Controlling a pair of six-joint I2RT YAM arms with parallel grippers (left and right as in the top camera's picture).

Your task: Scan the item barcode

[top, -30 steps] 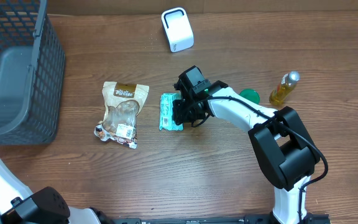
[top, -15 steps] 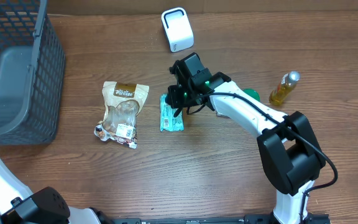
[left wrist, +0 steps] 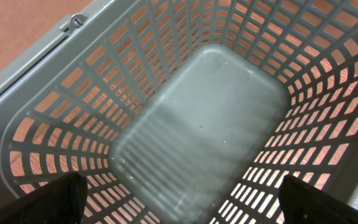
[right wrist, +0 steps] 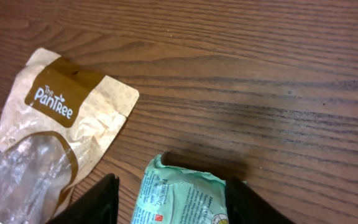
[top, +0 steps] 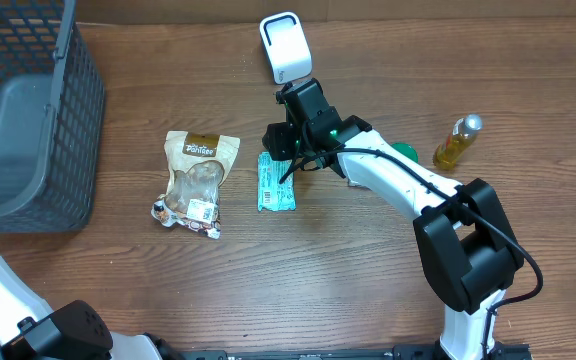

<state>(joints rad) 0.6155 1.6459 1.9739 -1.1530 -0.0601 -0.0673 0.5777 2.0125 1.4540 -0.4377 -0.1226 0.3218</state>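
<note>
A mint-green packet (top: 276, 185) lies flat on the wooden table, its printed face up. My right gripper (top: 282, 142) hovers just beyond the packet's far end, open. In the right wrist view the packet (right wrist: 182, 199) lies on the wood below the gripper (right wrist: 173, 208), between the two dark fingers (right wrist: 95, 202) with a gap on the left side only. The white scanner (top: 285, 47) stands at the back of the table. My left gripper (left wrist: 179, 202) is wide open over the grey basket (left wrist: 36, 106), with nothing between its fingers.
A brown snack pouch (top: 196, 180) lies left of the green packet and shows in the right wrist view (right wrist: 48, 137). The grey mesh basket (top: 28, 130) fills the far left. A yellow oil bottle (top: 456, 142) and a green lid (top: 402, 153) sit at the right.
My right gripper has opened, then pulled back toward the scanner. The packet stays flat on the table. The left arm has not moved.
</note>
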